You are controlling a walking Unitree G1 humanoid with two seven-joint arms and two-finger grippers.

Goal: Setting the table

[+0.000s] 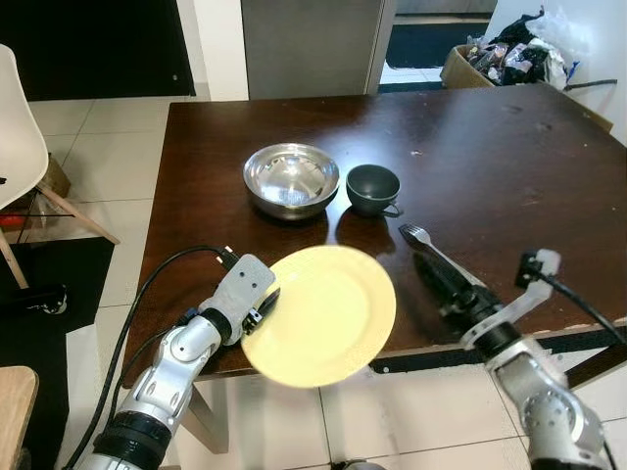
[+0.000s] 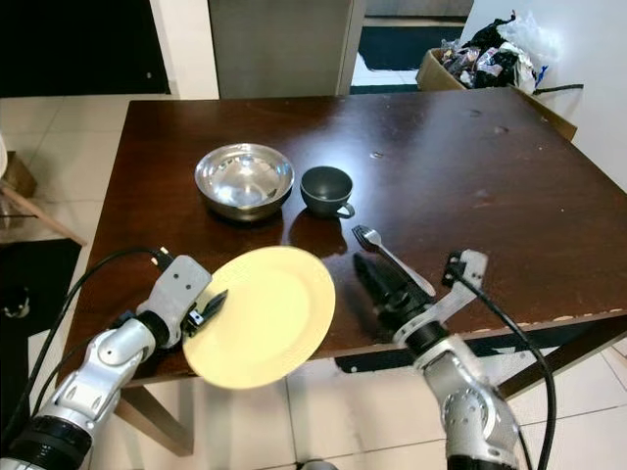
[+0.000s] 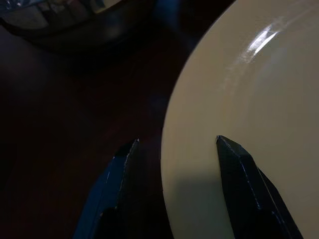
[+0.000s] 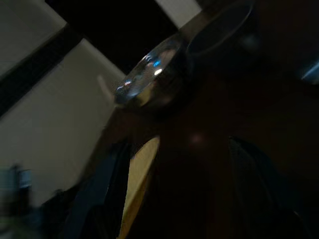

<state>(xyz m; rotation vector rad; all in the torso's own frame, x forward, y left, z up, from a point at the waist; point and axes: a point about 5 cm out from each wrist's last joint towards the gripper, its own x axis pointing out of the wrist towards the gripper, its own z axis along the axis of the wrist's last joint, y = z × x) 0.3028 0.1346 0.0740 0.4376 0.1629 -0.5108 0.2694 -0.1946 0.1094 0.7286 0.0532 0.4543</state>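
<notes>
A round yellow plate [image 1: 323, 313] lies at the table's near edge, with a small part of it hanging over the floor. My left gripper [image 1: 269, 305] is at the plate's left rim and open. In the left wrist view one finger [image 3: 119, 189] is over the dark table and the other over the plate [image 3: 259, 99]. A silver fork [image 1: 431, 247] lies to the right of the plate. My right gripper [image 1: 436, 272] is moving, open, low over the table just beside the fork. A steel bowl [image 1: 291, 178] and a dark cup [image 1: 373, 188] stand further back.
The dark wooden table [image 1: 490, 147] is bare on its right half. A white chair [image 1: 15, 147] stands on the left on the tiled floor. A box of clutter [image 1: 509, 59] sits behind the table's far right corner.
</notes>
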